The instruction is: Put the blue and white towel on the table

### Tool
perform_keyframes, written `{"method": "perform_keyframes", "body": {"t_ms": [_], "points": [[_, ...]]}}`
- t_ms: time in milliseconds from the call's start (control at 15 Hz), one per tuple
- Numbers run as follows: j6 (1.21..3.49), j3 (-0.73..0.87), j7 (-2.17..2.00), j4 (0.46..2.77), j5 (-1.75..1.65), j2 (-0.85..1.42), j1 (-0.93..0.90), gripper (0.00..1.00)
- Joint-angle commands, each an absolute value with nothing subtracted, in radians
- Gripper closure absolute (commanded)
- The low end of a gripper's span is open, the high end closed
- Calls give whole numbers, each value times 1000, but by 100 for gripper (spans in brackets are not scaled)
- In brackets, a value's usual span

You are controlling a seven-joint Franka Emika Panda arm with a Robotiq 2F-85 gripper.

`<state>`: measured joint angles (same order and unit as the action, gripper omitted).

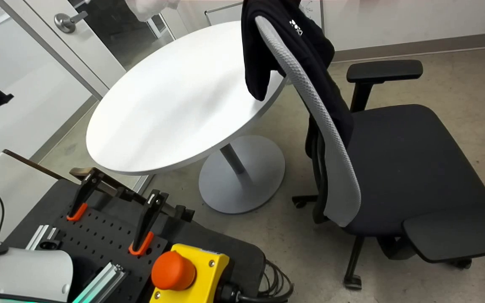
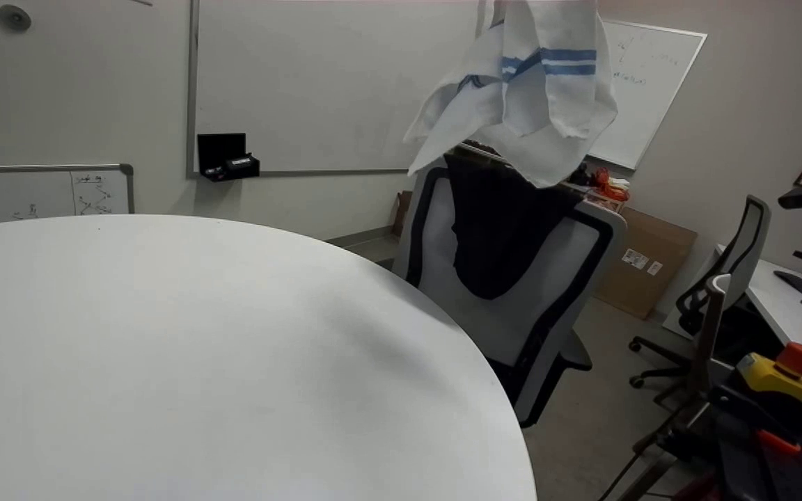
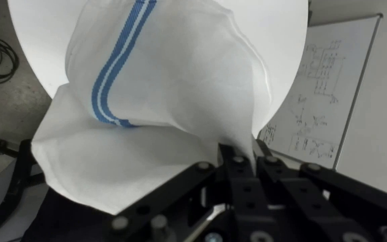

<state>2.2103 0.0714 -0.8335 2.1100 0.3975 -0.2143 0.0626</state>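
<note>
Here, the Robotiq gripper (image 3: 252, 151) has its jaws clenched on the blue-striped white towel (image 2: 519, 97), cut off at the top in an exterior view and hanging higher than the round white table (image 1: 175, 101). Near the table are one emergency-stop button (image 1: 173, 270) and two clamps (image 1: 146, 221); just beside it, a swivel chair (image 1: 406, 168) bears a black garment (image 1: 316, 59), its white print (image 1: 296, 27) undecipherable. Beyond the table are three whiteboards (image 2: 324, 83), handwriting (image 2: 91, 198) on two too small to read, and a cardboard box (image 2: 655, 240) with two illegible labels (image 2: 635, 259).

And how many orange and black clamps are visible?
2, on the black pegboard: one clamp nearer the yellow box, another clamp farther from it. Others may be hidden.
</note>
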Motion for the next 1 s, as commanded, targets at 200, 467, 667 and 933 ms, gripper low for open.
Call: {"method": "perform_keyframes", "body": {"t_ms": [200, 467, 667, 933], "points": [[2069, 16, -667, 2191, 451, -225, 1, 99], [2077, -17, -599, 2237, 459, -214, -20, 99], [2098, -33, -548, 2266, 461, -207, -28, 99], [2110, -45, -529, 2295, 452, -195, -27, 69]]}}
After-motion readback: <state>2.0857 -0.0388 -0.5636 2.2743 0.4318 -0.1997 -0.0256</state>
